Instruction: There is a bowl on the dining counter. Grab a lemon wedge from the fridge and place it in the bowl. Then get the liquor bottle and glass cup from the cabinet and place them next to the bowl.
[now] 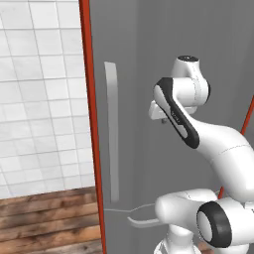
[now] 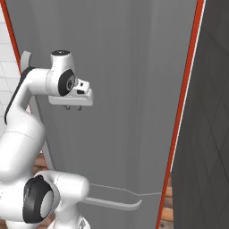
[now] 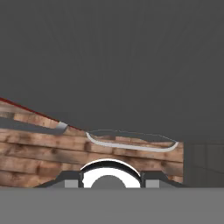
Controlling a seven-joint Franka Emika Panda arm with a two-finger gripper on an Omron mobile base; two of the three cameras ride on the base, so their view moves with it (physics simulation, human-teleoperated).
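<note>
While fridge (image 1: 144, 59) door is being faced shut, lemon wedge is being judged as sitting behind it, unseen. Vertical bar handle (image 1: 112, 131) is being left ungrasped at door's left edge, beside red panel (image 1: 92, 124). Step in hand is being read as reach for handle: arm should be swung left, fingers set either side of bar, pull kept straight outward. Tool (image 2: 74, 107) is being held well off door, pointing down, touching nothing, holding nothing; fingertips are being shown slightly apart.
</note>
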